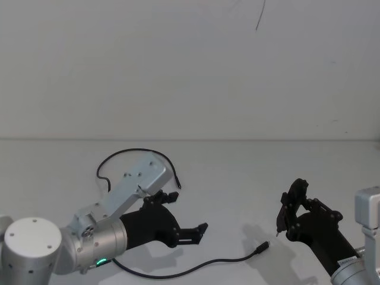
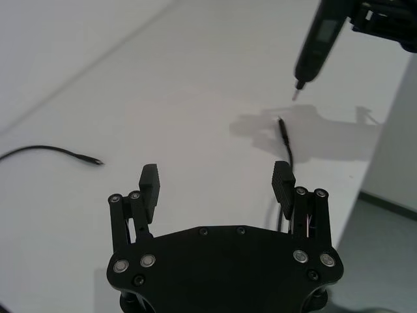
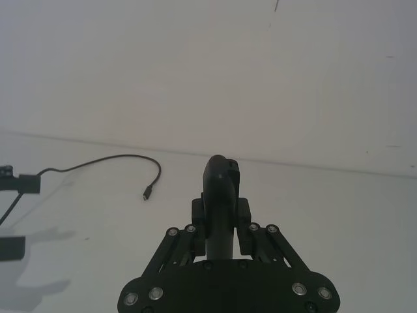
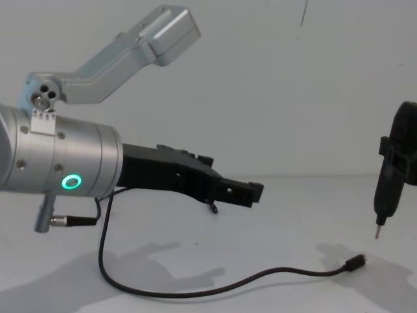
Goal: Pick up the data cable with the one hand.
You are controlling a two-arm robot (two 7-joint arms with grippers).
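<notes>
The data cable [image 1: 196, 268] lies on the white table. One plug [image 1: 263, 245] rests ahead of my left gripper [image 1: 191, 211]; the other end [image 1: 177, 186] curls behind the left arm. The middle of the cord passes under that arm. My left gripper [image 2: 216, 177] hovers open above the table with nothing between its fingers, and the cable [image 2: 287, 147] runs below one fingertip. In the chest view the cable [image 4: 260, 277] lies beneath the left gripper [image 4: 251, 192]. My right gripper [image 1: 295, 208] is shut on a black pen-like tool [image 4: 389, 189], tip down over the near plug [image 4: 357, 262].
The table's surface [image 1: 237, 172] reaches back to a plain white wall. In the left wrist view the table's edge [image 2: 383, 137] lies well to the right of the pen-like tool, with floor beyond. A thin dark line [image 1: 260, 15] marks the wall high up.
</notes>
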